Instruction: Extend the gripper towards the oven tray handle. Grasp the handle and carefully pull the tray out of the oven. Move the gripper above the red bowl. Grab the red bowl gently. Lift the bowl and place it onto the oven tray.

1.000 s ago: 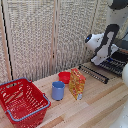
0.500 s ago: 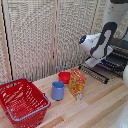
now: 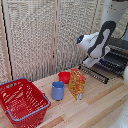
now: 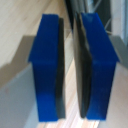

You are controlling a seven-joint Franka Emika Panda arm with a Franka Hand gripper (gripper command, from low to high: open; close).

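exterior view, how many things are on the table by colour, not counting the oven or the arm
red: 2, the wire basket and the red bowl
blue: 1, the cup
orange and yellow: 1, the packet
total: 4

no readable text anywhere, printed packet [image 3: 76, 83] too blurred (markings indistinct)

Red bowl [image 3: 64, 77] on table, tray [image 3: 102, 68] pulled from oven [image 3: 119, 52]
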